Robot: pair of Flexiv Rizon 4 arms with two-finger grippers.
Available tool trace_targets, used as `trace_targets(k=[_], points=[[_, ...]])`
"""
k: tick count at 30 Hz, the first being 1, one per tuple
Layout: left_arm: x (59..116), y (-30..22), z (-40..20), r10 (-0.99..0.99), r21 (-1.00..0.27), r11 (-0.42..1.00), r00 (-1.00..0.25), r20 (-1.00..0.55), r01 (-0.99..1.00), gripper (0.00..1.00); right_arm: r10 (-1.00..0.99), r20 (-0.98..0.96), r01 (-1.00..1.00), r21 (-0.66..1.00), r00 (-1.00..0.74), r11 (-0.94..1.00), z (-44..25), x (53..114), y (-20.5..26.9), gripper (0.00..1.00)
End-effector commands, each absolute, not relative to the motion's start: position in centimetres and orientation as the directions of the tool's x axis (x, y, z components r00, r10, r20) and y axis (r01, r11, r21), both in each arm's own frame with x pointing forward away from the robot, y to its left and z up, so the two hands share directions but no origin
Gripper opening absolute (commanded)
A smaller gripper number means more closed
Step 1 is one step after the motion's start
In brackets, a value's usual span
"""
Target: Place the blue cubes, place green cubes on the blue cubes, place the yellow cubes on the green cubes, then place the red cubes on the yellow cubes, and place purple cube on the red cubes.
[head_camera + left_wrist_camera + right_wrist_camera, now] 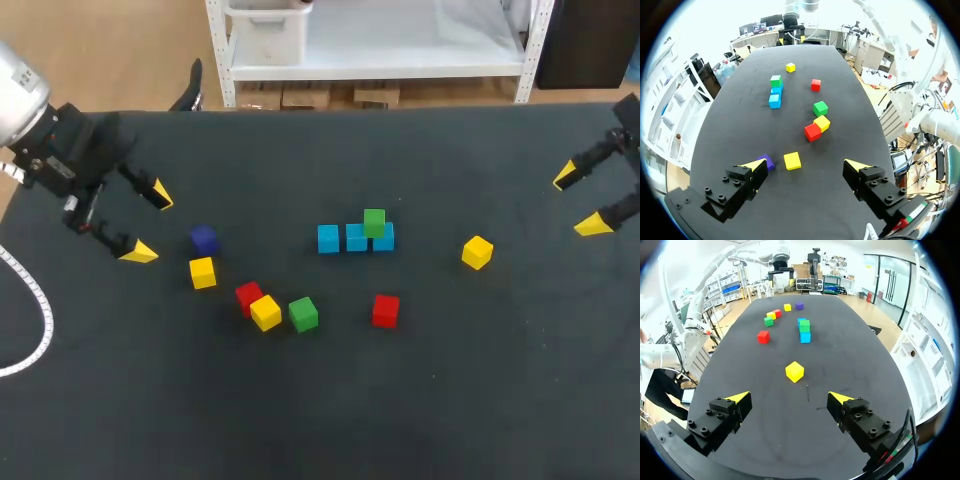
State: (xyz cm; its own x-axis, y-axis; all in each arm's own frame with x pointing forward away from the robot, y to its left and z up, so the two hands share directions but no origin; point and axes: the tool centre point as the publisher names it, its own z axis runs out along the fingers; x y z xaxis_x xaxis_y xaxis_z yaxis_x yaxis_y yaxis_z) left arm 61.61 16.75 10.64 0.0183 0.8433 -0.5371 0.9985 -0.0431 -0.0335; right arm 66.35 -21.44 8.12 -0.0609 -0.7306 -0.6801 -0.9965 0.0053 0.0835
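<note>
Three blue cubes [354, 238] stand in a row at the table's middle, with a green cube [374, 222] on top near the right end. A second green cube [303, 314] lies beside a yellow cube [265, 312] and a red cube [248, 295]. Another red cube [385, 310] lies alone. The purple cube [204, 239] sits above a yellow cube [202, 272]; a third yellow cube [477, 252] lies right. My left gripper [147, 222] hangs open left of the purple cube [765, 162]. My right gripper [579, 200] is open at the far right, behind the yellow cube [794, 371].
A white cable [38, 310] curves across the table's left edge. The black tabletop [330, 400] is bare along the front and between the cubes and the right gripper.
</note>
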Motion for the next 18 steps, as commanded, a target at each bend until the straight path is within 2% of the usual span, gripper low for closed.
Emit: trace_targets(k=[1,4,9,18], points=[[61.0,15.0,10.4,0.849,-0.037,-0.046,0.020,-0.528,0.998,1.00,-0.729,-0.682,-0.997,0.083,-0.060,0.005,8.1,66.4,-21.5,1.00],[60.2,13.5,10.3,0.844,-0.052,-0.011,-0.019,-0.537,0.999,1.00,-0.729,-0.682,-0.997,0.083,-0.060,0.005,8.1,66.4,-21.5,1.00],[58.5,10.0,9.9,0.851,-0.024,-0.139,0.107,-0.514,0.990,1.00,-0.729,-0.682,-0.997,0.083,-0.060,0.005,8.1,66.4,-21.5,1.00],[56.4,6.1,9.0,0.835,-0.034,-0.239,0.188,-0.518,0.970,1.00,-0.729,-0.682,-0.997,0.083,-0.060,0.005,8.1,66.4,-21.5,1.00]])
